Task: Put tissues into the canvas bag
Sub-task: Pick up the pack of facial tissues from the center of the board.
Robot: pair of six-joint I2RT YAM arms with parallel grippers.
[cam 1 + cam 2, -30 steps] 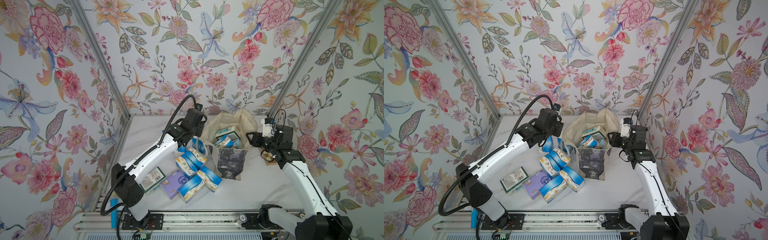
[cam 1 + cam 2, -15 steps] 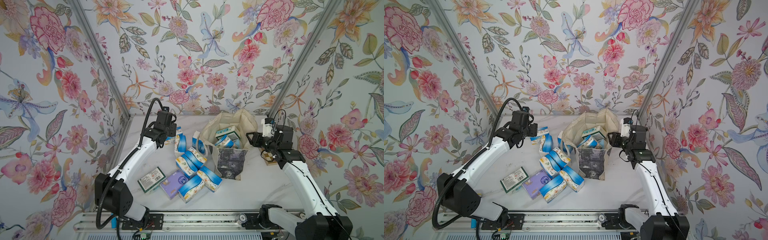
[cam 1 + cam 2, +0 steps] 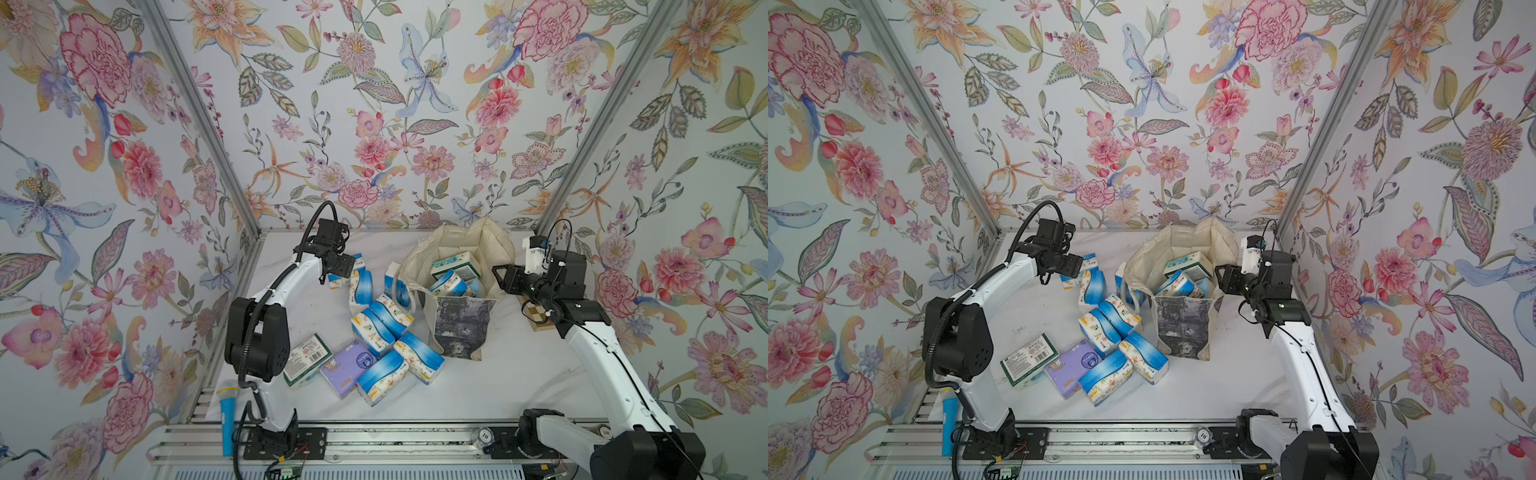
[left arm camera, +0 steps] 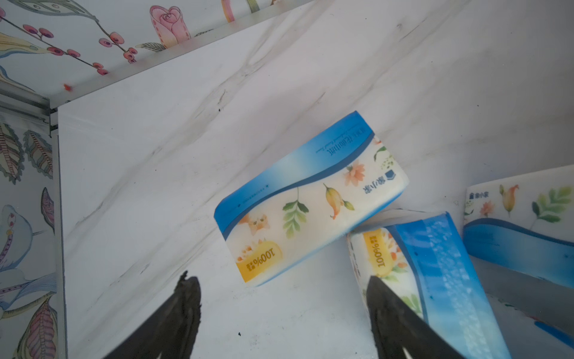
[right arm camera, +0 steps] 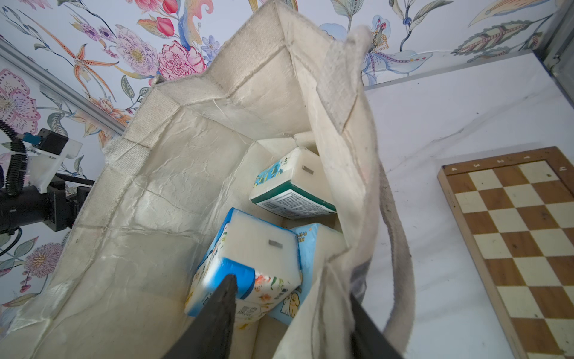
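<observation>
We saw the left gripper (image 4: 279, 278), jaws apart, just short of 1 tissue pack (image 4: 310, 199) mid-frame, and judged it should close squarely across the pack's width, while the right gripper (image 5: 291, 286) straddled the canvas bag (image 3: 494, 245) wall, grip unclear.

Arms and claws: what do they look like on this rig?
Both the left arm and right arm have glossy white links joined by boxy black joint housings. A black ribbed cable hose loops above the left wrist; a white bracket tops the right wrist. The left claw and right claw are slim, tapering black prongs.
</observation>
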